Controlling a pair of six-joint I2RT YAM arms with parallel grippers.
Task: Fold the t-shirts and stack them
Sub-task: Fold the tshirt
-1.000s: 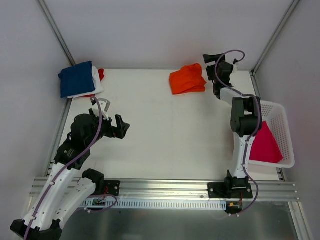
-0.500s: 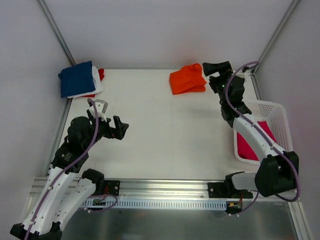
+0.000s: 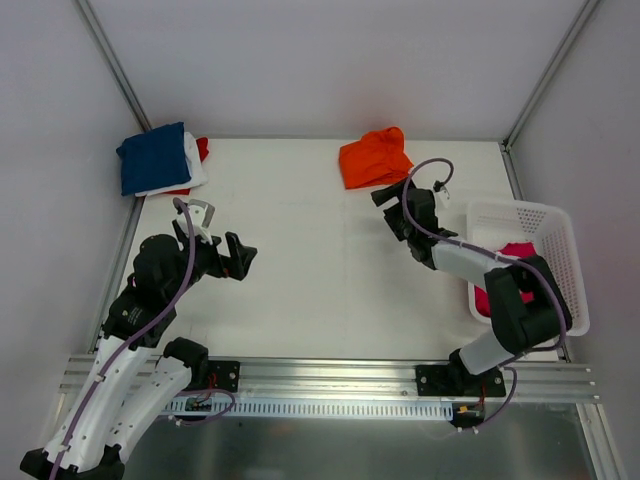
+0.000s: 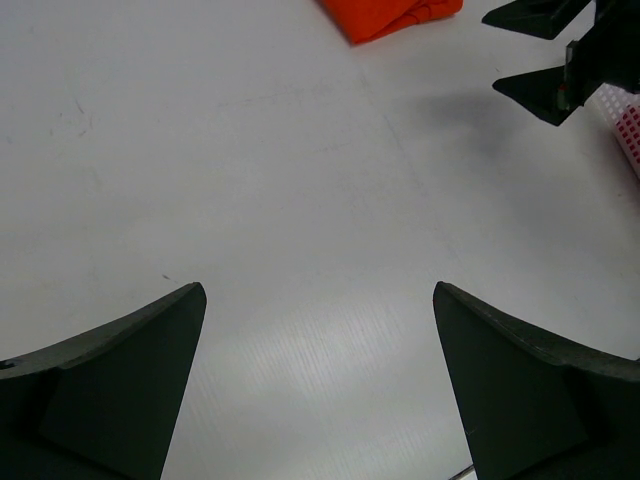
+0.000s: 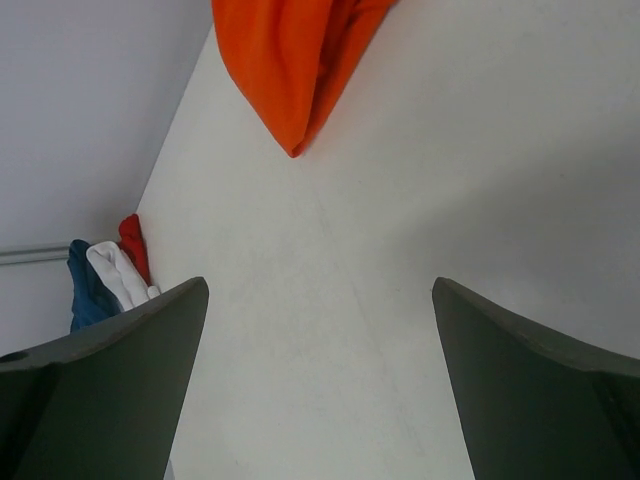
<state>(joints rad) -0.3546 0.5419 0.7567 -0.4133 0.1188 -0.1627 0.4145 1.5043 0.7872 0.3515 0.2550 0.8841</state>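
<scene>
An orange t-shirt (image 3: 375, 159) lies crumpled at the back middle of the table; it also shows in the left wrist view (image 4: 390, 15) and the right wrist view (image 5: 295, 60). A stack of folded shirts sits at the back left: navy blue (image 3: 152, 157) on top, white (image 3: 195, 160) and red (image 3: 203, 149) under it. A magenta-pink shirt (image 3: 500, 290) lies in the basket. My left gripper (image 3: 240, 258) is open and empty over bare table. My right gripper (image 3: 388, 193) is open and empty, just in front of the orange shirt, not touching it.
A white plastic lattice basket (image 3: 545, 232) stands at the right edge of the table. Grey walls and metal frame posts close in the back and sides. The right arm bends low across the table between the basket and the orange shirt.
My right arm has swung down from the back right corner to low over the table, its gripper now just in front of the orange shirt. The left arm has barely moved.
</scene>
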